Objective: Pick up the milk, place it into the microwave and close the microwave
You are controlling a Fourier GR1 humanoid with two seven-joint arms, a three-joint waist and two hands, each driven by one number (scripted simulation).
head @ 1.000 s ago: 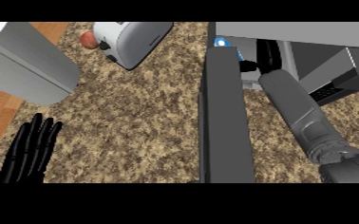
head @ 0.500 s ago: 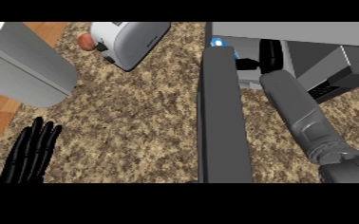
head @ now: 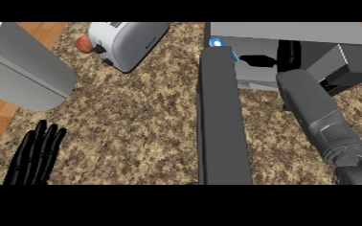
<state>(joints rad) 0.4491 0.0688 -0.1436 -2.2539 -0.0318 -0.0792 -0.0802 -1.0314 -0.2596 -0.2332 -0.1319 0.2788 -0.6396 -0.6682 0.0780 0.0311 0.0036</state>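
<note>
The milk (head: 225,49) shows only as a blue cap and a strip of blue label at the microwave's front left corner, just behind the top end of the open door (head: 222,124). The rest of the carton is hidden. My right forearm reaches into the microwave (head: 283,31). There my right hand (head: 285,57) shows its black thumb held straight out to the left, with the tip close to the milk's label, and its fingers pointing away from me. Contact between thumb and milk cannot be made out. My left hand (head: 35,155) rests open at the lower left, fingers up.
A white toaster (head: 130,43) lies at the back, with a red round object (head: 84,43) at its left end. A large grey block (head: 28,76) fills the left side beside a wooden strip (head: 42,28). Speckled counter (head: 141,124) spreads between my hands.
My right forearm has shifted a little to the right. The blue cap has stayed in place, and my left hand has hardly moved.
</note>
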